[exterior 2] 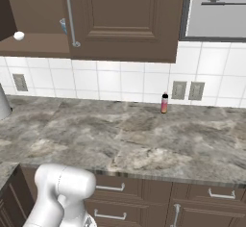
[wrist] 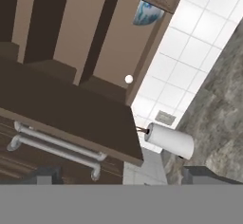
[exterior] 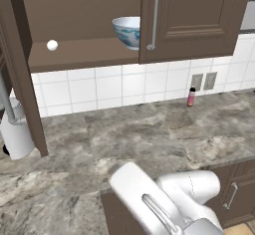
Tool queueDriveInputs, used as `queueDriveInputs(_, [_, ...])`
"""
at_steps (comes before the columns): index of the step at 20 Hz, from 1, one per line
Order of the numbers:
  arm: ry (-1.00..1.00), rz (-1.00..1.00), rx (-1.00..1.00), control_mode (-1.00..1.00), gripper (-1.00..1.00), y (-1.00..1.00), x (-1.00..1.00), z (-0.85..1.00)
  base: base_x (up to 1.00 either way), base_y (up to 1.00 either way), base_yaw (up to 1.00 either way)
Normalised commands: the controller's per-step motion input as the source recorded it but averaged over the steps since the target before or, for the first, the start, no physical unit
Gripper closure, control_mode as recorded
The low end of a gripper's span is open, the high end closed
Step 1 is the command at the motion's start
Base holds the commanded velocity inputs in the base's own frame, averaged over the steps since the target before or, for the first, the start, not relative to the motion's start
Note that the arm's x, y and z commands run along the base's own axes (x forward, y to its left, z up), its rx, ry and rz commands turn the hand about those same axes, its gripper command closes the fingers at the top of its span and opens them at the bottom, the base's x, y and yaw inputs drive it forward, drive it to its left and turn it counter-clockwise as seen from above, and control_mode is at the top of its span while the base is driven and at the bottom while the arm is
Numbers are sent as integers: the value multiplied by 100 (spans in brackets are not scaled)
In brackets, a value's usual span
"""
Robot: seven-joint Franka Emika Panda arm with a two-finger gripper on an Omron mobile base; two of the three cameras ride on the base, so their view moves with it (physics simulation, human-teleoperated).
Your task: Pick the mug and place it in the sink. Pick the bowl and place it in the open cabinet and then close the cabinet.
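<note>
Bowl [exterior: 127,31] upright on cabinet [exterior: 79,55] shelf, mouth up

Bowl [exterior: 126,31] on shelf; left door [exterior: 22,74] swung open.

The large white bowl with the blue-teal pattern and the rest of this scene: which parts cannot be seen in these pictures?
- Large white bowl with blue-teal pattern: in the left base view, its right part is hidden behind the closed dark brown cabinet door.
- White paper towel roll: cut off by the left edge, partly behind the open door.
- Slim red-pink bottle: label too small to read.
</note>
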Motion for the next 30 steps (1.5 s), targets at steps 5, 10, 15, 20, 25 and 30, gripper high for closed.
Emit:
queueDriveInputs(5, [0,0,0,-100,-100,49,-1,0,0,0,0])
queueDriveInputs(10, [0,0,0,-100,-100,52,-2,0,0,0,0])
queueDriveInputs(15, [3,-3,4,-100,-100,25,-24,1,0,0,0])
queueDriveInputs(20, [8,0,12,-100,-100,20,-14,8,0,0,0])
queueDriveInputs(25, [9,-3,6,-100,-100,39,2,0,0,0,0])
queueDriveInputs(30, [8,-7,3,-100,-100,41,0,0,0,0,0])
